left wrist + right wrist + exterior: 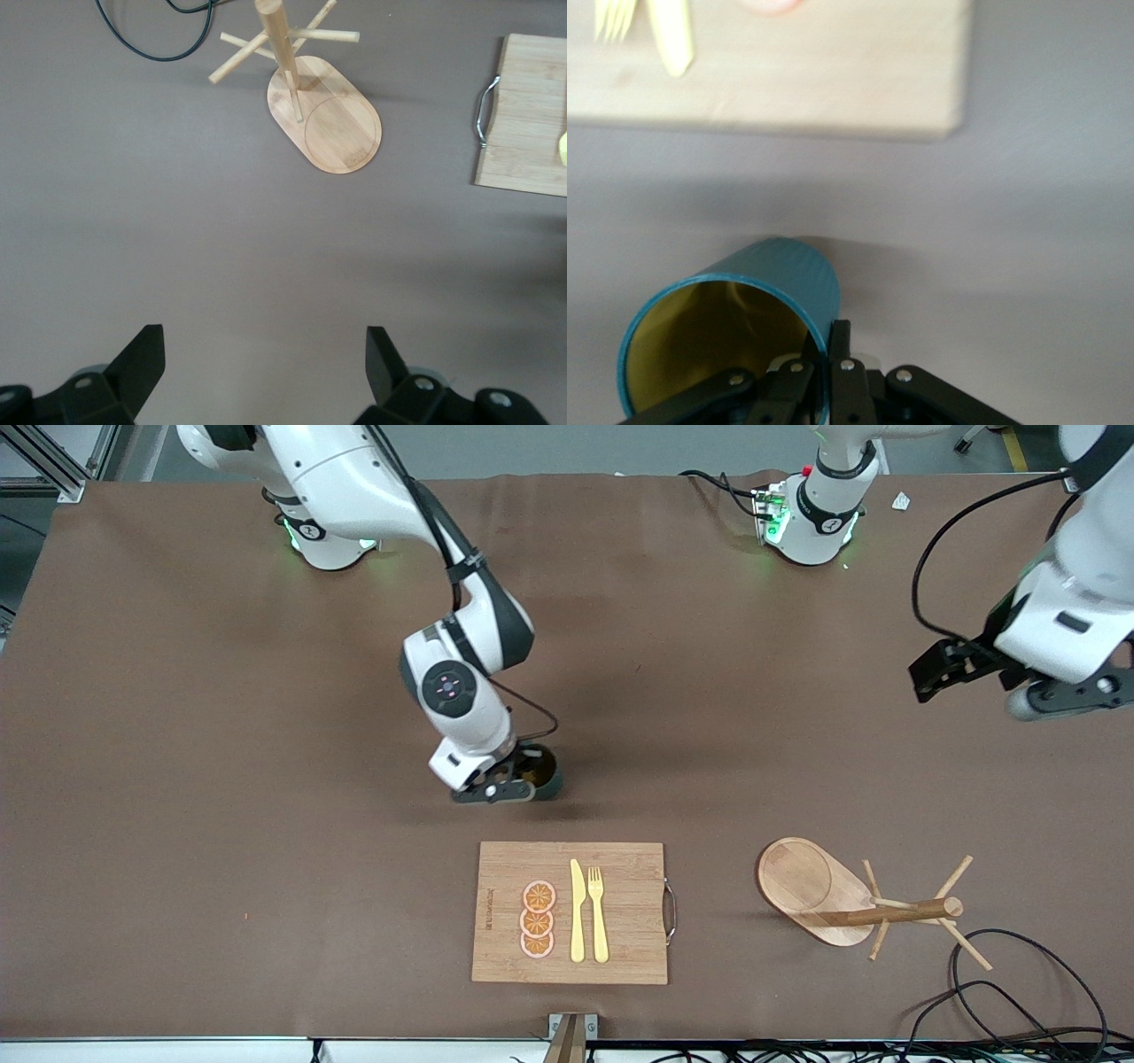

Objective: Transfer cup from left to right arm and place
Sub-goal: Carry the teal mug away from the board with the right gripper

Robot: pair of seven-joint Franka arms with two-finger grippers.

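1. Front view: the right claw is low over the brown surface, pinched on the rim of the one cup. The cup sits at mid-table, farther from the camera than the cutting board. Whether its base rests on the surface or hangs just above it cannot be told here. With the cup in the right arm's grip, the handover looks done and the placing looks like the step in hand. The left claw hangs in the air at the left arm's end of the table, empty, fingers apart; that arm is moving, well clear of the cup. On the board lie three orange slices, one yellow knife and one yellow fork. One wooden peg rack stands beside the board, toward the left arm's end.

2. Left wrist view: the two dark fingertips are spread wide with only bare surface between them. The peg rack and a corner of the board with its metal handle show farther off.

3. Right wrist view: one finger is inside the yellowish interior and the other is outside the teal wall, so the wall is clamped between them. This rim grip leaves the base free for setting down. The cup appears tilted toward the camera. Its handle is not visible. The board's edge lies near.
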